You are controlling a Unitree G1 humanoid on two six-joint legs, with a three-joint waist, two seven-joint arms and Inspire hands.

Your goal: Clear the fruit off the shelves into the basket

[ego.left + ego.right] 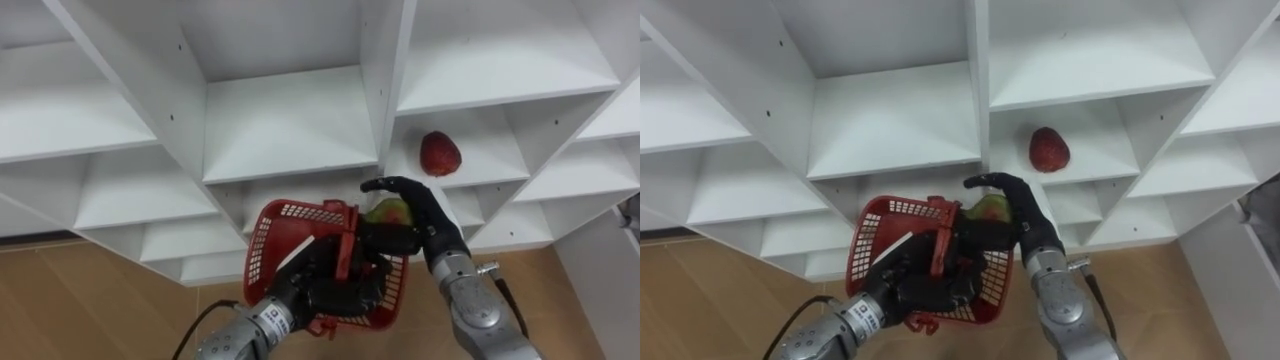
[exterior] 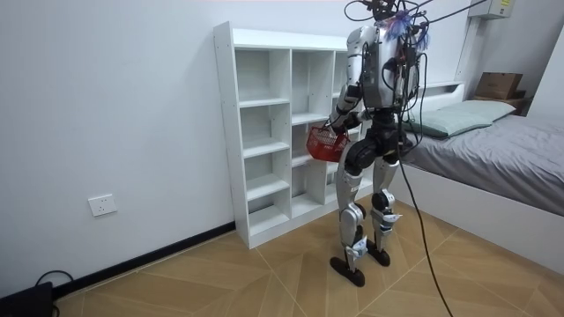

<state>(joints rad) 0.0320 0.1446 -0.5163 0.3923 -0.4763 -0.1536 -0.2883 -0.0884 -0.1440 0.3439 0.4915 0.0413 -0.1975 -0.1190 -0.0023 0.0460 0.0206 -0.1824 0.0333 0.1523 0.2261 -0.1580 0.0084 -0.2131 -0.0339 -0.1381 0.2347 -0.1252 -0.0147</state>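
A red plastic basket (image 1: 268,232) hangs in front of the white closet (image 1: 290,125). My left hand (image 1: 335,292) is shut on its handle from below. Over the basket's far right rim, my right hand (image 1: 428,218) is curled round a greenish fruit (image 1: 392,210). A red fruit (image 1: 440,153) lies on a shelf in the compartment just above and to the right of that hand. In the room view I stand upright facing the closet (image 2: 264,132), with the basket (image 2: 322,143) at waist height.
The closet's other compartments in view hold nothing. A bed (image 2: 493,154) stands close behind me on the room view's right, with a cardboard box (image 2: 499,84) beyond it. The floor (image 2: 264,273) is wood, and a wall socket (image 2: 102,204) sits low at the left.
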